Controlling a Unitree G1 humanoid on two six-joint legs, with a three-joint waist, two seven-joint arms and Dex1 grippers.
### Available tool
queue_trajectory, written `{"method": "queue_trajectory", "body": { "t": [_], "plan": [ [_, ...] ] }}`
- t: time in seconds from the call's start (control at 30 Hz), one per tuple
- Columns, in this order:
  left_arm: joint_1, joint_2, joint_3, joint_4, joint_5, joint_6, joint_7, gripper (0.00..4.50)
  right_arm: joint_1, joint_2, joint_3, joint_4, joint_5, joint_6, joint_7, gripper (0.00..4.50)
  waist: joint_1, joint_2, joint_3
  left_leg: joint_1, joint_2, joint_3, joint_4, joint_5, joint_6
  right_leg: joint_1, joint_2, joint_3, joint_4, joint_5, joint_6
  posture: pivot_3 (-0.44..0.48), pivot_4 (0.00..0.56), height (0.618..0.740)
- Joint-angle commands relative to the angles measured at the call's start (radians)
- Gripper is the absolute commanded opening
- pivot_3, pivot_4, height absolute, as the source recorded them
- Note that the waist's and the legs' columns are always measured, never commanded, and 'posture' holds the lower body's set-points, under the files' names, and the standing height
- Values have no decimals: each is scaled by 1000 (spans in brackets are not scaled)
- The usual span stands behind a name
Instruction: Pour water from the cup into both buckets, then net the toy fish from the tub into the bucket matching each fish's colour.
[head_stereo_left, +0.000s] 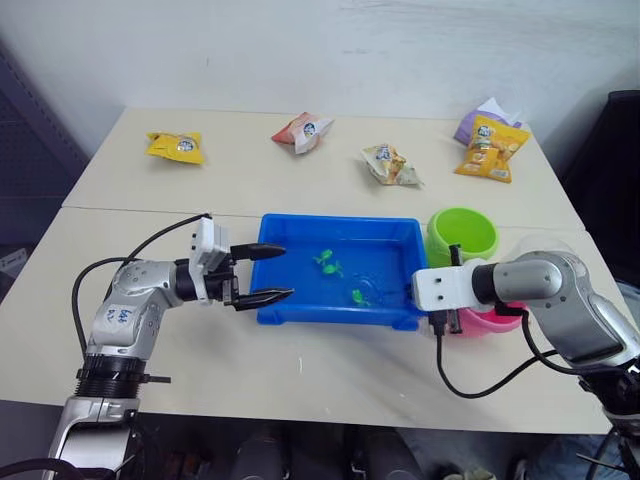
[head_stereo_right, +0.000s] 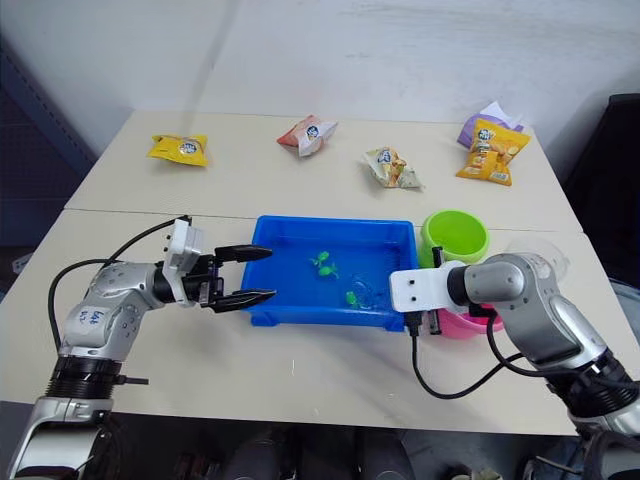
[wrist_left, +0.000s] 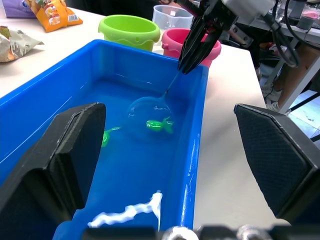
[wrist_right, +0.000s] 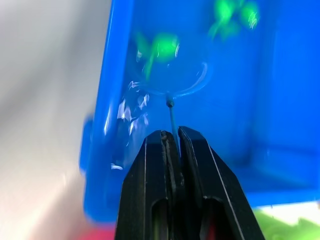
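My right gripper: squeezed tight on the net handle
Net hoop: in the tub, touching a green fish
Left gripper: wide open by the tub's other end; holds nothing
Nearer arm: right

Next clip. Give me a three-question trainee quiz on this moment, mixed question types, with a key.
1. True or false: the right gripper is shut on the net's handle.
2. Which colour are the fish seen in the tub? A pink, B green, C yellow.
3. Fill in: the left gripper hangs open at the tub's ____ end, holding nothing.

Key: 1 true, its fingers pinch the thin handle, with the net hoop down in the water by a fish. 2 B. 3 left, one finger over the rim, the other outside the near wall.
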Motion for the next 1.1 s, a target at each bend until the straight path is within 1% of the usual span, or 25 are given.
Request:
{"method": "queue_trajectory", "body": {
  "t": [0.03, 0.17, 0.27, 0.43, 0.7, 0.87, 1.0, 1.1],
  "plan": [
    [3, 13, 25, -16, -12, -15, -7, 4421, -6, 34, -55, -75, 80, 119, -11, 0, 0, 0, 0, 0, 0, 0, 0, 0, 0, 0, 0, 0, 0, 0, 0, 0, 150, 738],
    [6, 17, 27, -17, -13, -15, -8, 4421, 24, 44, -94, -126, 145, 246, -33, 0, 1, 0, 0, 0, 0, 0, 0, 0, 0, 0, 0, 0, 0, 0, 0, 0, 150, 738],
    [7, 19, 30, -16, -14, -15, -7, 4421, 71, 70, -166, -152, 224, 355, -69, 0, 3, 0, 0, 0, 0, 0, -1, 0, 1, 0, -1, 0, -1, 0, 0, 0, 150, 738],
    [12, 22, 33, -21, -18, -13, -4, 4421, 162, 80, -269, -176, 301, 384, -118, 0, 2, 0, 0, -1, 0, -1, -1, -1, 1, 0, -1, 0, -2, 0, 0, 0, 150, 738],
    [-11, 6, 41, -28, -26, -15, 2, 4421, 310, 85, -483, -241, 377, 312, -209, 0, 1, 0, 0, -1, 0, 0, -2, -1, 1, 0, -1, 0, -2, 0, 0, 0, 150, 738],
    [-57, -33, 38, -16, -19, -13, 45, 4421, 360, 87, -674, -286, 449, 355, -269, 0, 3, 0, 0, -1, 0, 0, -2, -1, 1, 0, 0, 0, -1, 0, 0, 0, 150, 738],
    [-78, -53, 34, -4, -23, -3, 52, 4421, 412, 63, -787, -254, 451, 313, -285, 0, 5, 0, 0, -1, -1, 0, -2, -1, 1, 0, 0, 0, -3, 0, 0, 0, 150, 738],
    [-91, -68, 22, 9, -15, -8, 48, 4421, 445, 51, -848, -187, 424, 230, -295, 0, 2, 0, 0, 0, -1, 0, -3, -1, 1, 0, 0, 0, -3, 0, 0, 0, 150, 738]
  ]
}}
